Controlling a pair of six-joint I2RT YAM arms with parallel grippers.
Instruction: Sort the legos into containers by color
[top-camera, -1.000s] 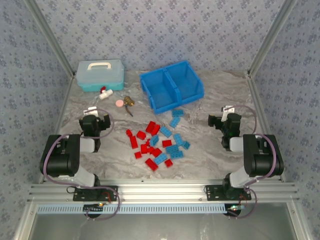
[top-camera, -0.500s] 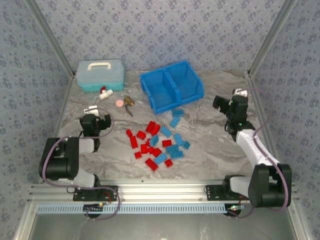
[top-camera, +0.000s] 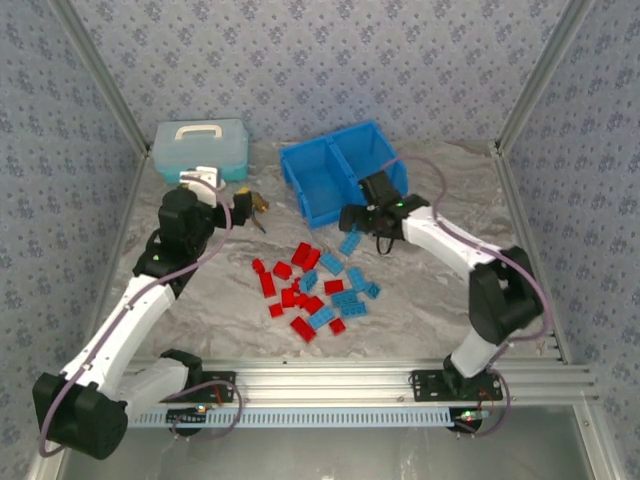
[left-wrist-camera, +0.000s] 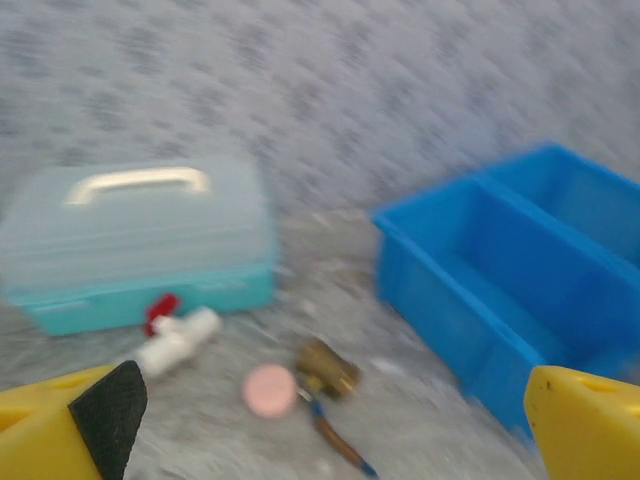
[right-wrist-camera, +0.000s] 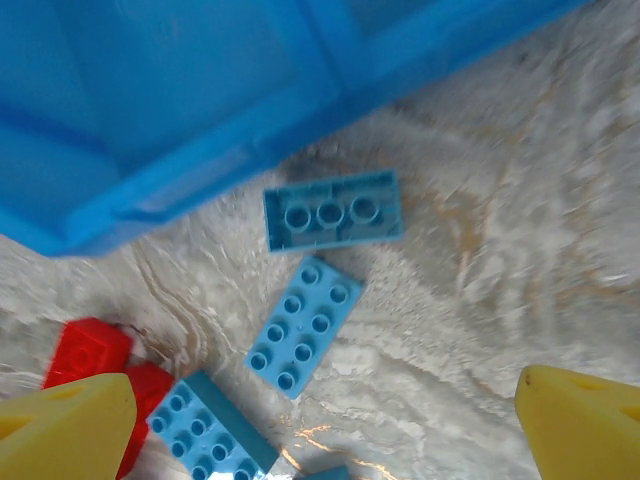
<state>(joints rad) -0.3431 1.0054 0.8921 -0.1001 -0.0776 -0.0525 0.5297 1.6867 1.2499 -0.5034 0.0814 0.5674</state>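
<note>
Both end effectors hang wide open with nothing in them, and every one of the legos (top-camera: 315, 290) I can make out lies on the desk (top-camera: 430, 300) at the centre of the frame, red and light blue mixed, just below the blue two-compartment bin (top-camera: 318, 180) at upper centre. The right end effector (top-camera: 360, 218) hovers right at the bin's front wall, and its wrist view shows the trouble: an upside-down light blue brick (right-wrist-camera: 333, 212) lies just beside that wall, a studded light blue brick (right-wrist-camera: 303, 325) sits close under it, and red bricks (right-wrist-camera: 90, 355) crowd in at lower left. Jaws this wide could straddle two bricks at once, or nudge one away while closing on the other. A finger dropping on the far side of the upturned brick looks likely to strike the wall and shove the whole bin. Picking near the red ones risks carrying a wrong colour along. At upper left, the left end effector (top-camera: 235, 198) aims not at bricks but at clutter: a pink disc (left-wrist-camera: 268, 390), a brass fitting (left-wrist-camera: 328, 368), a white valve with a red handle (left-wrist-camera: 175, 338), and the teal case (left-wrist-camera: 140, 240) behind. That view is blurred, so gaps are hard to call, but a low sweep there could knock those pieces or close on something that isn't a lego.
</note>
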